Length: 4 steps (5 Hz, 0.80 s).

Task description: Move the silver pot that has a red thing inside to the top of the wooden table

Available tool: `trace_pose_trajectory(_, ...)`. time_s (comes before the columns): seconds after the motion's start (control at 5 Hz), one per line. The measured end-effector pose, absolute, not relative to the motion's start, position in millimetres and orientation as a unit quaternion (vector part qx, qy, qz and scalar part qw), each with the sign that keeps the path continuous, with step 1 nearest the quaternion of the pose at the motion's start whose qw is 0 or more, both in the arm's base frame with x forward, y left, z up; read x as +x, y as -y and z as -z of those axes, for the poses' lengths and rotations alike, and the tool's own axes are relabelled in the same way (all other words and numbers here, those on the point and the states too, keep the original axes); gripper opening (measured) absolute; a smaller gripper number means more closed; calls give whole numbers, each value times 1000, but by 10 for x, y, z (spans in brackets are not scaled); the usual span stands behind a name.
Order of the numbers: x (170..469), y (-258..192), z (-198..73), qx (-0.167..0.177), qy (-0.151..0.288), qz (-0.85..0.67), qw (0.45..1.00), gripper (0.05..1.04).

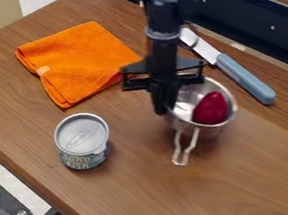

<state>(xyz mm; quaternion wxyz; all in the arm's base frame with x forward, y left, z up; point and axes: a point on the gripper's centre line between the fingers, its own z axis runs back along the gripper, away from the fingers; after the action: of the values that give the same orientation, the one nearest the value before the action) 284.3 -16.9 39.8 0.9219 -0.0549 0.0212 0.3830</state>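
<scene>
Nearby: folded orange cloth (79, 60) | upright can (82, 139) | knife (245, 79) beyond silver pot (209, 131)

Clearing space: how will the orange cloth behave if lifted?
Likely floppy: the orange cloth lies in soft folds. Probably light too, being fabric. It may unfold if only the top layer is pinched, since separate layers show at its edge.

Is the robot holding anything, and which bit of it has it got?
I can't tell for sure. The gripper is at the silver pot's rim, on the side towards the orange cloth, but whether it grips there isn't clear.
</scene>
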Motion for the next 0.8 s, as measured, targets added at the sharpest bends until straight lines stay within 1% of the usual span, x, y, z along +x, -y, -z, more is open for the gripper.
trace_pose_trajectory(0.2,2941,356,-459,-72,-8,-383,921,58)
trace_pose_trajectory(0.4,3103,505,-502,-85,15,-395,914,58)
trace_pose_trajectory(0.6,3205,562,-450,-91,18,-411,907,58)
trace_pose_trajectory(0.8,3281,556,-415,-92,39,-414,905,58)
